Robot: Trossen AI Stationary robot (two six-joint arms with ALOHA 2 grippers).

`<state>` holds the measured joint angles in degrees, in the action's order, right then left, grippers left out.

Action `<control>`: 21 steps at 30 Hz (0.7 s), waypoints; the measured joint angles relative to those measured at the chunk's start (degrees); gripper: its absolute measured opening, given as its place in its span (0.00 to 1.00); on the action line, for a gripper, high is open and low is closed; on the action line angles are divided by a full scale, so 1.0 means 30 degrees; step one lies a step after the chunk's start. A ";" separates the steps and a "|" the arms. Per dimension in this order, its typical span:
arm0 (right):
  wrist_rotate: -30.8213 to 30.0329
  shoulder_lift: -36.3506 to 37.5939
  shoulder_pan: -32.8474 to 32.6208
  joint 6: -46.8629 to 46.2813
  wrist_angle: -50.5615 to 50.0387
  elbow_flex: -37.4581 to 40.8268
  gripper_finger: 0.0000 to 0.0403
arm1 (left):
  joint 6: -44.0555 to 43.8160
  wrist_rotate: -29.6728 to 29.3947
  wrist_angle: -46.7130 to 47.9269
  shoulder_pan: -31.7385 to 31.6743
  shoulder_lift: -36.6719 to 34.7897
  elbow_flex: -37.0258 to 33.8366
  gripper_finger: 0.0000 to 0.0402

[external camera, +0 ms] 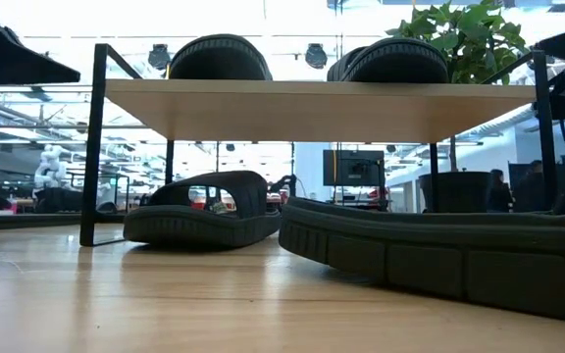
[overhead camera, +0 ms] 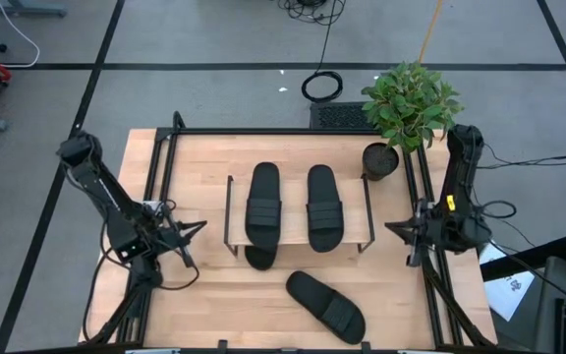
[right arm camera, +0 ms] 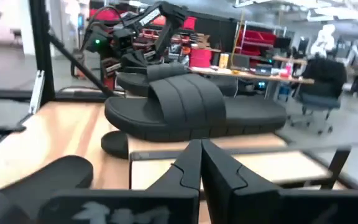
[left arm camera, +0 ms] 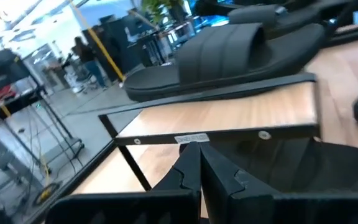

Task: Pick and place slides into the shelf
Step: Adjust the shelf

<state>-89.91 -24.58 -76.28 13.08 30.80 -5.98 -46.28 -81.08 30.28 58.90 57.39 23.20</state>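
Grey floor tiles are surrounding a light wood table (overhead camera: 204, 295) edged with a black metal frame, with a coiled black cable (overhead camera: 321, 87) lying on the floor beyond its far edge. Sitting at the table's middle is the shelf (overhead camera: 298, 218), its plank top carrying two slides side by side: the left upper slide (overhead camera: 263, 205) and the right upper slide (overhead camera: 324, 206). A third slide (overhead camera: 258, 257) is lying under the shelf at its left end, its tip poking out past the near edge; in the low view it is resting flat on the table beneath the plank. The fourth slide (overhead camera: 326, 304) is lying loose and slanted on the table nearer the front, right of centre and apart from the shelf. A leafy potted plant (overhead camera: 408, 103) is standing at the far right corner, just beside the shelf's right frame. The left gripper (overhead camera: 193, 231) is hovering left of the shelf, fingers pressed together and holding nothing. The right gripper (overhead camera: 393, 228) is hanging right of the shelf, likewise closed and empty, well apart from the loose slide.
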 joint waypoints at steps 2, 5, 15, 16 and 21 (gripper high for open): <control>0.0001 0.0015 0.0098 -0.0613 0.0755 0.0806 0.00 | -0.0489 0.0200 0.0001 -0.0618 0.0000 0.0000 0.00; -0.0021 -0.0005 0.0264 -0.1355 0.1200 0.1614 0.00 | -0.0827 0.1088 -0.0035 -0.1881 0.0007 -0.0007 0.00; 0.2582 -0.0866 0.1500 -0.2166 0.0516 0.1605 0.00 | 0.5662 0.4078 -0.6167 -0.4280 0.0007 -0.0007 0.00; 0.3019 -0.0980 0.1699 -0.2251 0.0496 0.1605 0.00 | 0.6647 0.4341 -0.6942 -0.4452 0.0007 -0.0007 0.00; 0.3073 -0.1400 0.2423 -0.2867 0.0354 0.1619 0.00 | 0.8426 0.4918 -0.8134 -0.5151 0.0007 -0.0007 0.00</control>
<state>-80.69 -28.78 -69.01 4.48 31.87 -1.13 -21.00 -66.32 5.88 43.44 57.41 23.18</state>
